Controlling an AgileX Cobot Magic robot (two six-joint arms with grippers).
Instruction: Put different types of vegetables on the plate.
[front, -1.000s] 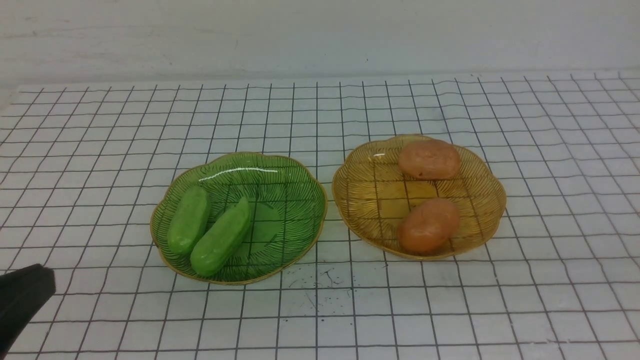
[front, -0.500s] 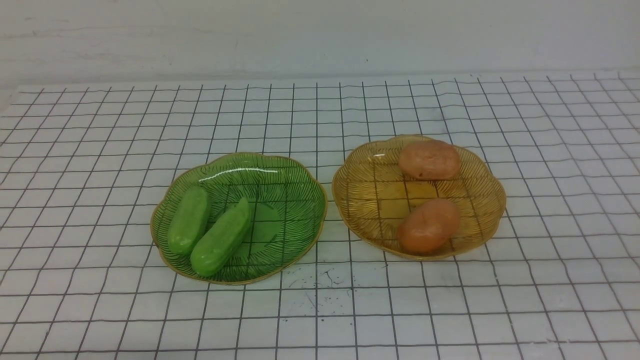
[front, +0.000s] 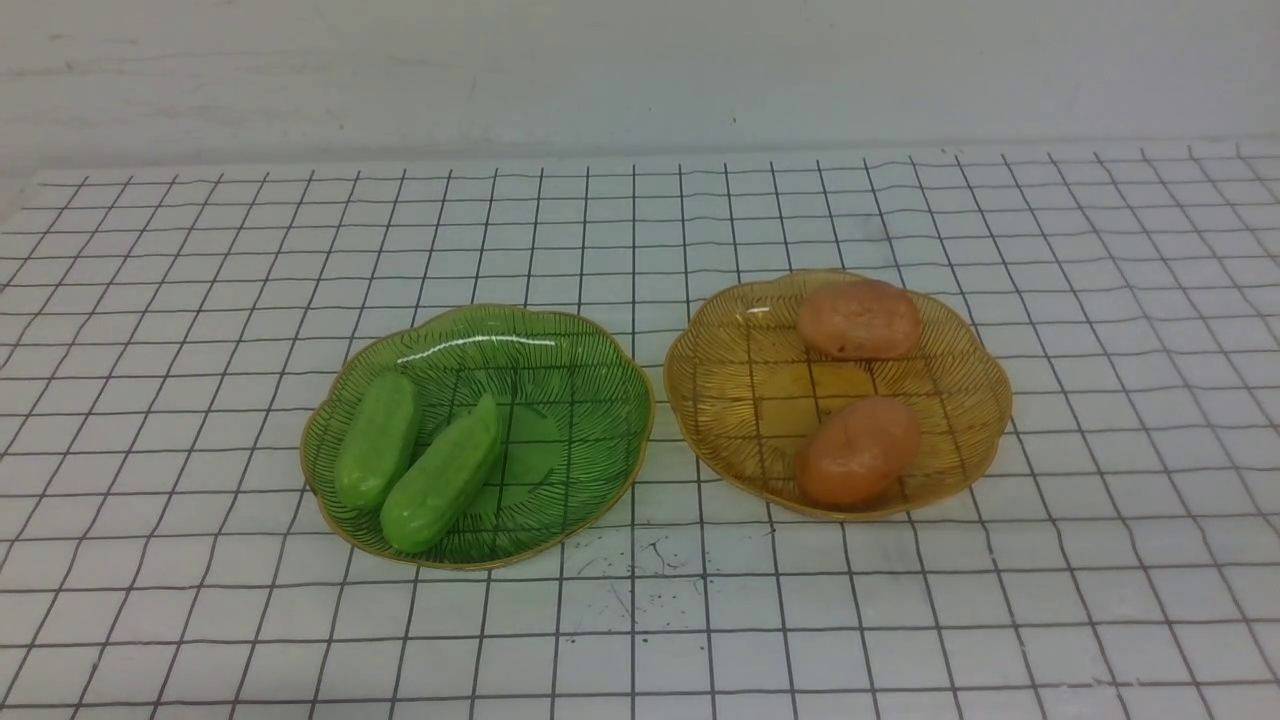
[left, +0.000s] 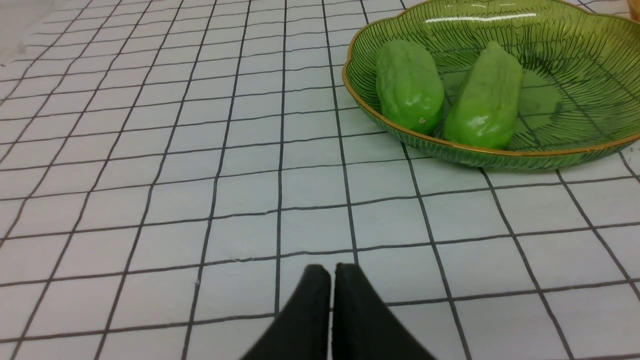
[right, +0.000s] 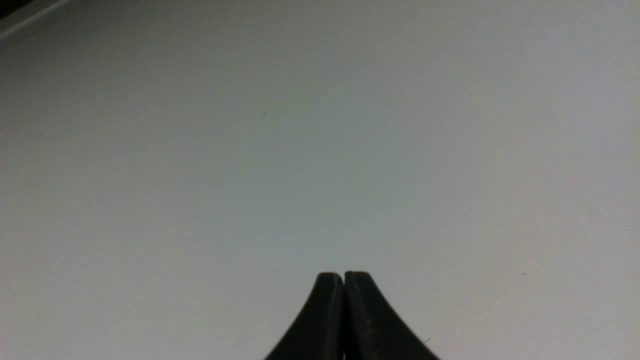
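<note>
The left gripper (left: 332, 272) has left the front view, its jaws closed

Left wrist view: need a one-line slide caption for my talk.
Shut left gripper over gridded table, facing two green cucumbers in the green glass plate.

the right gripper (right: 344, 276) shows two black fingers (right: 320, 320) pressed together, tips meeting, nothing between them. ahead of the jaws lies only a plain grey-white surface (right: 320, 150).
</note>
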